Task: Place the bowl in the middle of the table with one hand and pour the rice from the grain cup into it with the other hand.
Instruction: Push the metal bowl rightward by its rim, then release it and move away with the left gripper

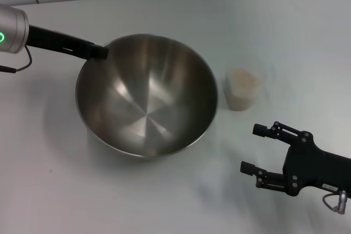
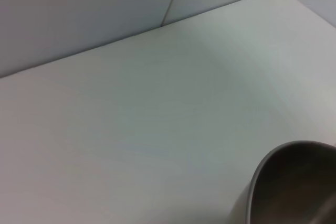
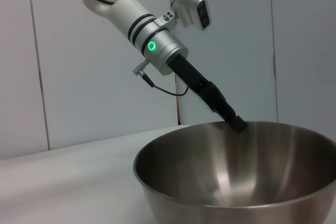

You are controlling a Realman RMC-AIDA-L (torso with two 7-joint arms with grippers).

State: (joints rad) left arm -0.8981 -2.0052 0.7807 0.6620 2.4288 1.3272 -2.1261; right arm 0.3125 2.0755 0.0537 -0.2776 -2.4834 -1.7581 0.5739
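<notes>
The large, deep mixing bowl of shiny brushed stainless steel stands empty and upright near the middle of the plain white table. The black two-fingered left gripper meets the bowl's thin rim at its far left edge; whether its fingers are clamped on the rim cannot be told from any view. The small clear plastic grain cup, partly filled with pale beige rice, stands just right of the bowl, apart from it. The black right gripper hovers near and to the right, fingers spread wide and empty, pointing left. Judged by appearance, the bowl is stiff, smooth and likely to slip; its thin rim is the only purchase. The cup is probably light, thin-walled and easily tipped or crushed: a gentle hold across the tapered sides, below the rim and away from the spout, seems best for pouring.
</notes>
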